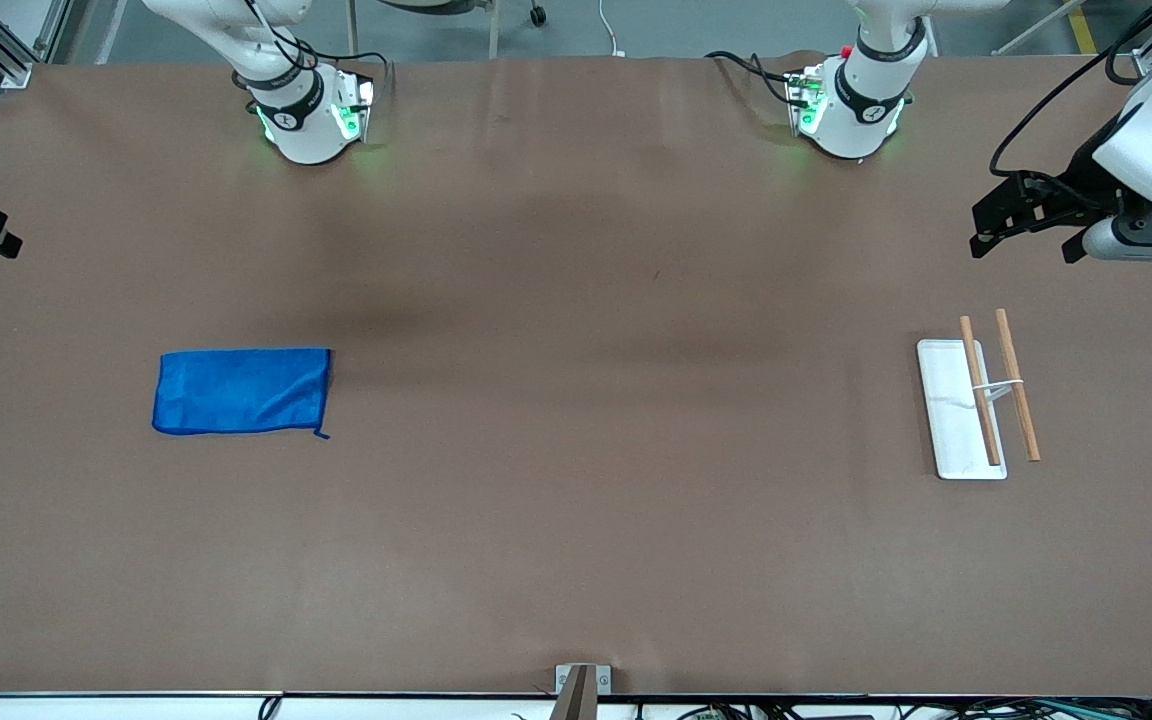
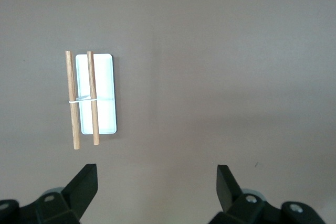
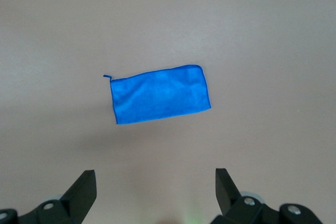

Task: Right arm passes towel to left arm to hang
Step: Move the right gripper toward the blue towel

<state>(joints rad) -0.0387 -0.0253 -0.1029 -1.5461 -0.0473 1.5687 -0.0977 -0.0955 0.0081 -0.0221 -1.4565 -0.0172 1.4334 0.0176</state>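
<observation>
The towel (image 1: 242, 391) lies flat toward the right arm's end; both the left gripper (image 2: 156, 184) and right gripper (image 3: 156, 184) hover spread (nothing held).

A bright blue towel (image 1: 242, 391) of soft, matt cloth with stitched hems lies flat on a matt brown table covering (image 1: 576, 520) that shows faint creases. Two bare, pale wooden rods (image 1: 998, 388) are joined by a thin white band over a smooth white tray (image 1: 948, 420).
</observation>
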